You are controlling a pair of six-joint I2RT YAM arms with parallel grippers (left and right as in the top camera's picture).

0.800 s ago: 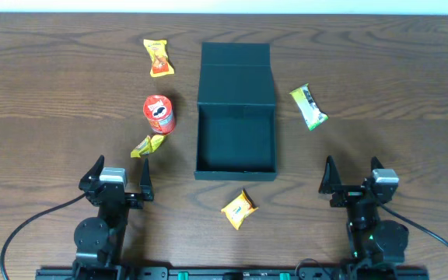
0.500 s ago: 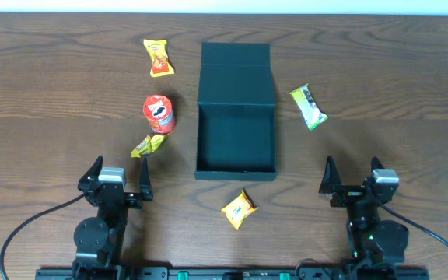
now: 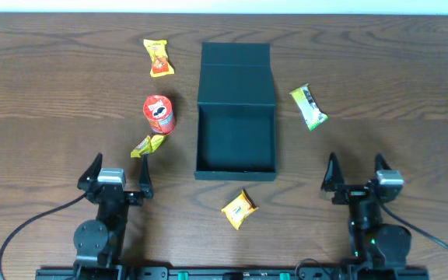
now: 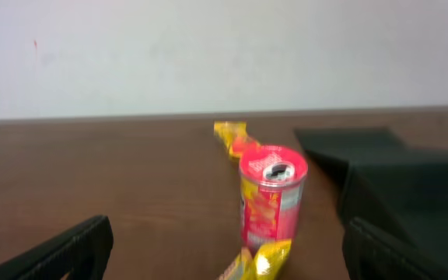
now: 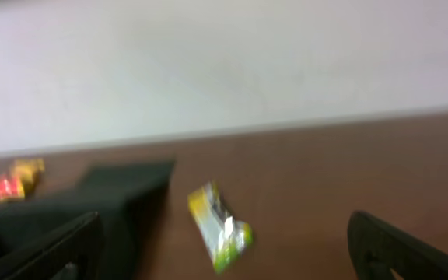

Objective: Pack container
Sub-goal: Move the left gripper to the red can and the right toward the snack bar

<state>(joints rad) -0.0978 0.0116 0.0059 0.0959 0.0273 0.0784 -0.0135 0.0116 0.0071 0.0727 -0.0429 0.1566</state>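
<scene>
Container (image 3: 236, 140) lies midway between your left gripper (image 3: 120, 169) and right gripper (image 3: 355, 166), both open and empty, its length toward the table (image 3: 45, 93) far edge.

On the table (image 3: 53, 93), seen from overhead: red can (image 3: 159, 114) upright at ten o'clock, orange packet (image 3: 158, 58) at eleven, small yellow packet (image 3: 147, 145) at nine, yellow packet (image 3: 239, 208) at six, green packet (image 3: 309, 107) at two.

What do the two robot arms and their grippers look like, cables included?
Both arms are black, with round joint housings and a silver-grey block at the wrist. The left gripper and right gripper each have two black, tapering fingers. A black cable loops out from each arm; the right arm shows a small green light.
</scene>
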